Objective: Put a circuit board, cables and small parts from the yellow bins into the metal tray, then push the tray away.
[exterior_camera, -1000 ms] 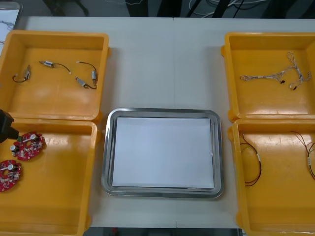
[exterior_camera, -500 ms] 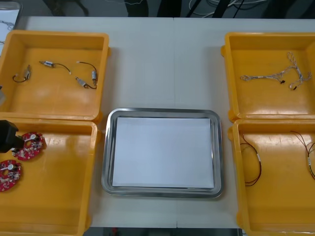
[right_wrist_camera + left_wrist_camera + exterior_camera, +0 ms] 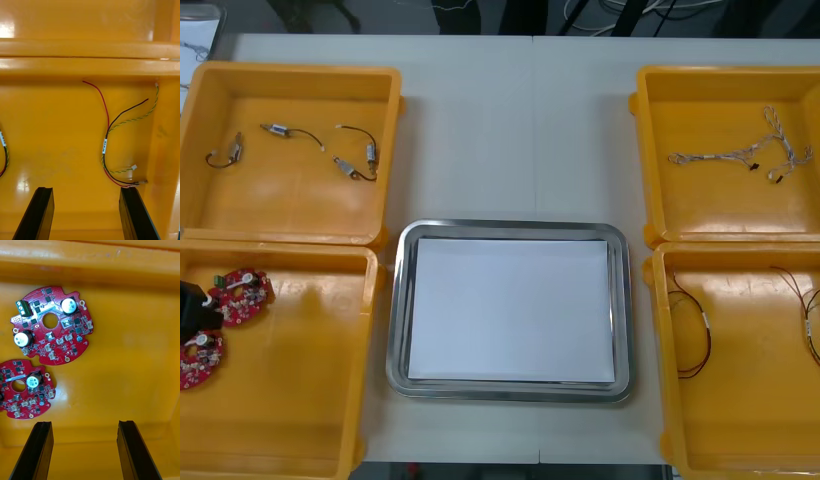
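1. Now we judge the step in hand to be the pick of a circuit board: the left end effector (image 3: 192, 305) hangs low inside the near-left yellow bin (image 3: 300, 380), close to its outer wall
2. Its fingers (image 3: 39, 450) stand wide apart with nothing between them; in the left wrist view the farther board (image 3: 50, 324) lies well beyond the fingertips, and the nearer board (image 3: 26, 393) lies just beyond one finger, both off the line of the gap
3. To do this well, we would settle on one board, shift sideways until the gap is centred on it, then descend so the fingers straddle its rim and not the raised components
4. Both boards lie flat on the bin floor and near each other, so we expect a thin edge to catch; a slow, gentle close should keep the second board from being nudged
5. The arm reaches in over the bin's outer side with the wrist pointing steeply down, fingers directed at the bin's floor
6. The right end effector (image 3: 87, 189) waits over the near-right yellow bin (image 3: 740, 400), spread open and holding nothing, with a red and yellow cable (image 3: 105, 142) on the floor beyond its fingers
7. The metal tray (image 3: 395, 310) sits on the tabletop (image 3: 520, 130) between the bins, white inside and holding nothing yet, so we count the whole task as ahead
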`<control>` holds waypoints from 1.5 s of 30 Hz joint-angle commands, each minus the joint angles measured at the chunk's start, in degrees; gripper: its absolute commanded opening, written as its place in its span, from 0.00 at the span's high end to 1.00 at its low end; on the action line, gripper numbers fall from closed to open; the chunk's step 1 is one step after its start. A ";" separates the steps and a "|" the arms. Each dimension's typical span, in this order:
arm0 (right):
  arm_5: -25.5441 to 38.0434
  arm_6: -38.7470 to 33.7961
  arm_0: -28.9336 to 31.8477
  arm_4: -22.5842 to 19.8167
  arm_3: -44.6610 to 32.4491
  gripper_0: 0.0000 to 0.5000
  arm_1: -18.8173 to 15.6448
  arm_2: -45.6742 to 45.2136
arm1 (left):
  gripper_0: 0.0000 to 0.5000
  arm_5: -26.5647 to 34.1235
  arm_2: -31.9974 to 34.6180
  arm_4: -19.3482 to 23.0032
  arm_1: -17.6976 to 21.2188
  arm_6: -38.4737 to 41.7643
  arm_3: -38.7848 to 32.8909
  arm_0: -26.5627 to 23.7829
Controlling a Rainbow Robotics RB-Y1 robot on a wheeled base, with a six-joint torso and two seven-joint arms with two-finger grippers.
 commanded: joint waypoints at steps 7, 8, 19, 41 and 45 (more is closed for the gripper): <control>-6.92 5.07 1.02 -1.01 5.51 0.00 -4.64 4.62 | 0.00 -10.11 -2.00 0.68 7.36 -7.47 3.26 5.08; -7.71 5.43 1.02 -1.09 6.13 0.00 -4.82 4.97 | 0.00 -10.99 -2.61 0.68 7.62 -7.65 3.96 5.08; -10.26 12.02 0.14 -1.80 12.89 0.00 -4.91 6.81 | 0.00 -16.79 -9.29 -0.29 9.47 -9.49 9.68 3.24; -12.64 10.35 -5.92 -1.36 21.42 0.00 -5.00 12.00 | 0.00 -20.21 -15.71 -2.49 9.65 -10.72 16.01 -1.60; -13.87 10.17 -6.18 -1.18 22.21 0.00 -5.00 12.79 | 0.00 -21.18 -16.15 -2.75 9.65 -10.81 16.97 -1.60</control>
